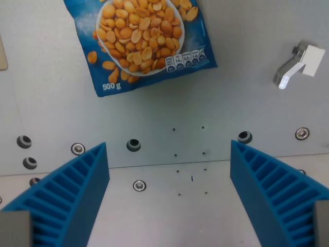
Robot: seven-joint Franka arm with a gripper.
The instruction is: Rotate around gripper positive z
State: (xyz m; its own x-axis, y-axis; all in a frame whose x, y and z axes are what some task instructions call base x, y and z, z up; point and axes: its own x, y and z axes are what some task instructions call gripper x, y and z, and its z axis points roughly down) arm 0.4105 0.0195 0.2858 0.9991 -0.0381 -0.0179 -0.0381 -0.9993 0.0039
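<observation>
My gripper [168, 198] hangs wide open and empty above the grey metal table [247, 92], its blue ribbed fingers [72, 195] spread well apart. The task concerns only my own wrist. The peanut bag [141, 41] lies flat, well ahead of the fingers; a white bracket [298, 64] sits toward the wrist view's right. If I drift downward while twisting, a fingertip could scrape the table's bolts.
</observation>
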